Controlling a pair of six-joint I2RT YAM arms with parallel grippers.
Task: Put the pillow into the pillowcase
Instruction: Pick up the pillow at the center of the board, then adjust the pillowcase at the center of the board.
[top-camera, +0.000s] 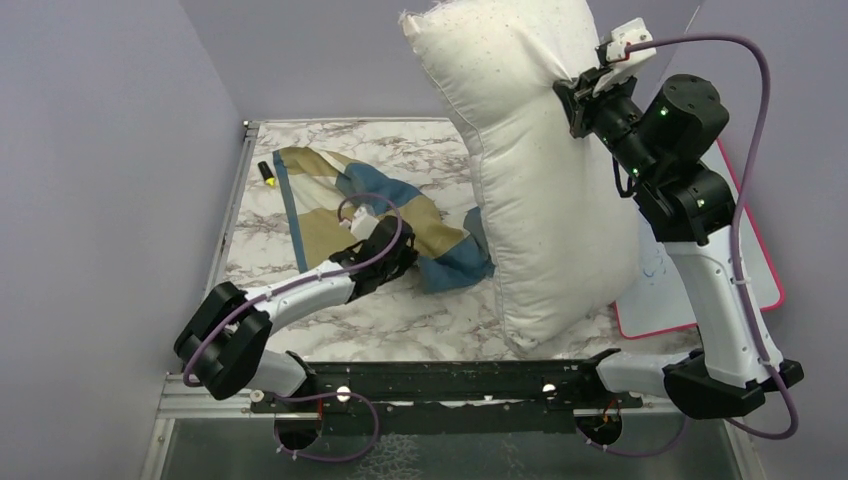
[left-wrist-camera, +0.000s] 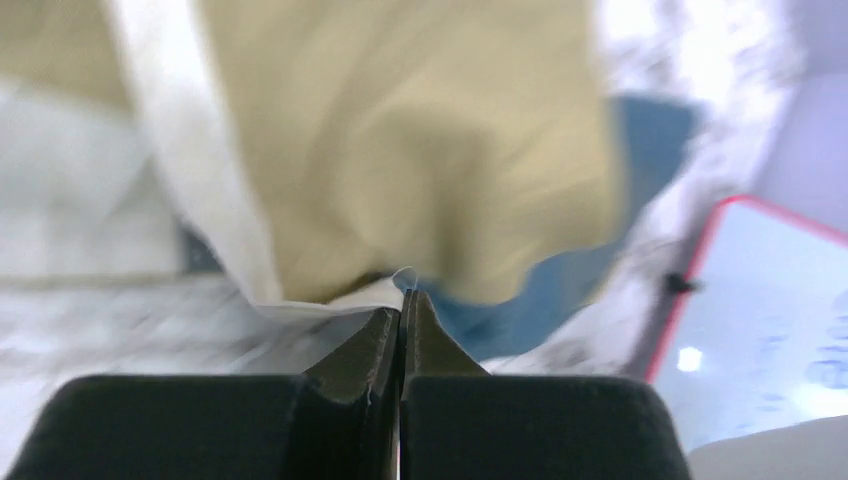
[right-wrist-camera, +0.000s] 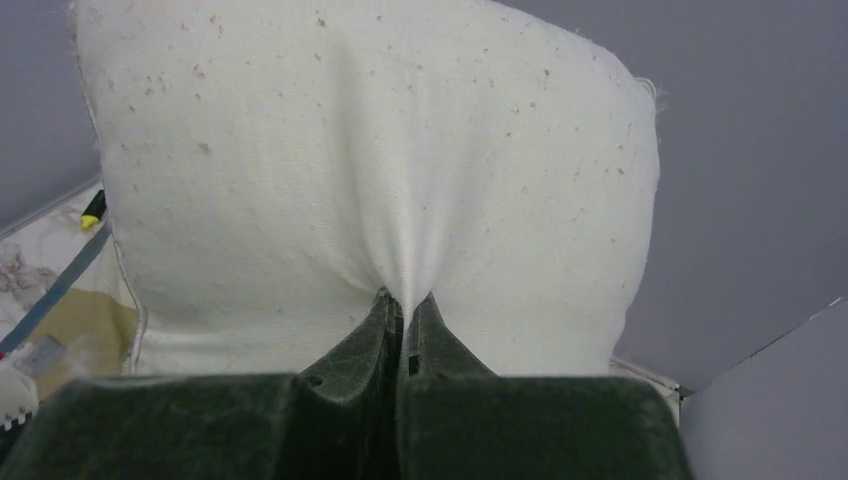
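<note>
Left hand (left-wrist-camera: 403, 300): pinching shut on the pillowcase (left-wrist-camera: 420, 150) hem.
Right hand (right-wrist-camera: 405, 305): clamping a fold of the pillow (right-wrist-camera: 370, 150), holding it upright.

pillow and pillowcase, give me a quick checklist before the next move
1. right claw shut on pillow: ok, fabric puckers at its tips.
2. pillow lifted, hanging on end: ok.
3. pillow's lower end clear of table: cannot tell.
4. left claw shut on pillowcase hem: ok.
5. pillowcase mouth open: not ok, it lies crumpled with no opening showing.
</note>
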